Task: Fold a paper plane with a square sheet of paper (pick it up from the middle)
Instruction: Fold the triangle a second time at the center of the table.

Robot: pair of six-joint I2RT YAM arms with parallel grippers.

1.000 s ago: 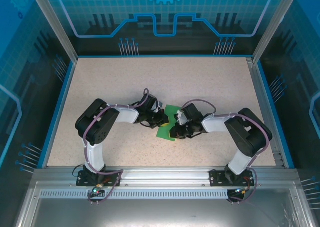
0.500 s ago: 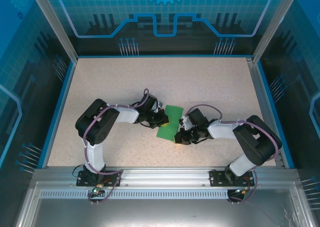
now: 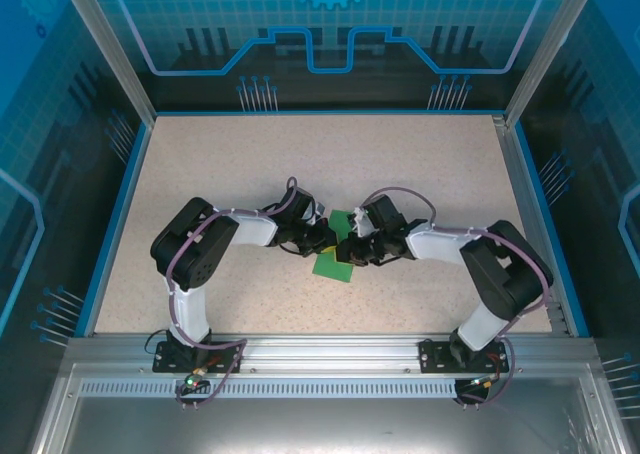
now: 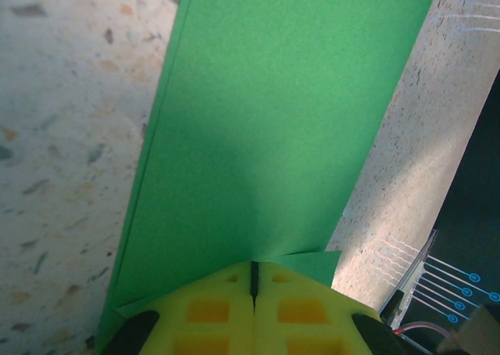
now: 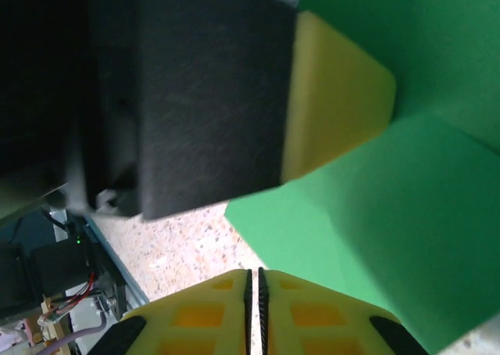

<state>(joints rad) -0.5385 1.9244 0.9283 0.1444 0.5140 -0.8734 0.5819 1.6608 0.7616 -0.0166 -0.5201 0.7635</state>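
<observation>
The thin, bright green square sheet of paper point(image 3: 333, 262), folded over on itself, is being held at the middle of the speckled beige table point(image 3: 230, 164), between the two arms. In the top view the left gripper point(image 3: 326, 240) is being applied to its left edge and the right gripper point(image 3: 352, 251) to its right side. The two grippers are being positioned just beside one another.

In the left wrist view the left gripper point(image 4: 254, 283) is being shown with its yellow fingers point(image 4: 281, 296) pressed together, and the near edge of the sheet point(image 4: 273, 136) is being pinched between them. The folded sheet is extending away from the fingertips over the table point(image 4: 62, 136), with small corners of paper protruding on either side of the tips.

In the right wrist view the right gripper point(image 5: 254, 283) is being shown with its fingers slightly open, only a narrow gap between them. The sheet point(image 5: 391, 214) is lying just ahead of the tips, and a yellow finger point(image 5: 336, 97) of the left gripper is touching its green surface. Whether any paper is being caught between the right fingertips cannot be determined from this angle.
</observation>
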